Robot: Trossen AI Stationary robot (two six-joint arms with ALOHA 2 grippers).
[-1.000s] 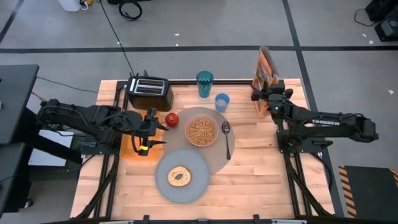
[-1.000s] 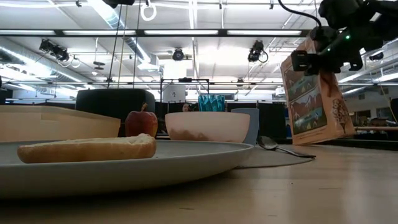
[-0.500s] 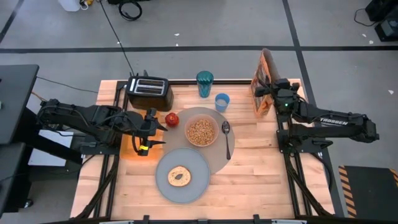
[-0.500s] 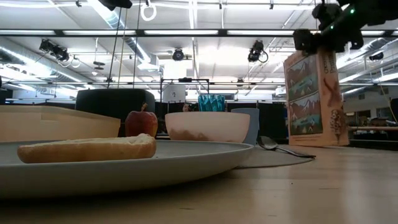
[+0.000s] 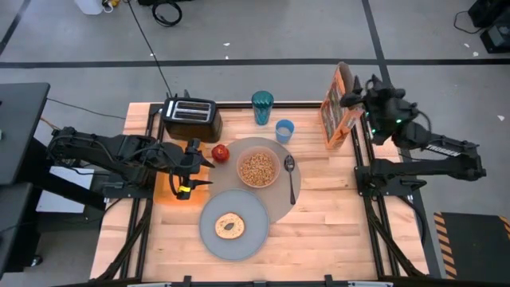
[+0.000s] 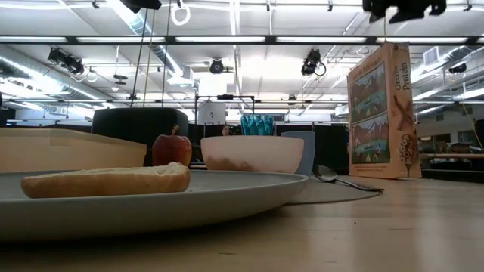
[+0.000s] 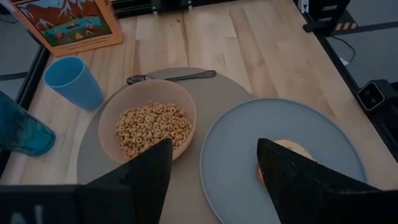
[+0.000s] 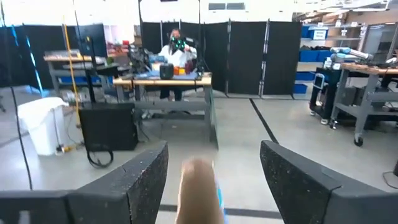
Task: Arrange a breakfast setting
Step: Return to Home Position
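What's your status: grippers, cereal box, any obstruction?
Right gripper open, above the upright cereal box. Left gripper open, waiting near the apple. No obstruction seen.

Round grey mat (image 5: 280,197), cereal-filled pink bowl (image 5: 258,169) and spoon (image 5: 290,177) on it, grey plate (image 5: 252,210) overlapping its edge, bagel (image 5: 229,226) on plate, red apple (image 5: 221,152) beside mat, blue cup (image 5: 284,131) behind, orange cereal box (image 5: 336,108) upright

**Two bits of lettering to read**

The right arm (image 5: 442,148) carries "TROSSEN" in white along its dark link. On the orange cereal box (image 6: 382,113), upright at the far right of the worktop (image 5: 335,231), "Protein" runs up the front edge; the smaller print is unreadable.
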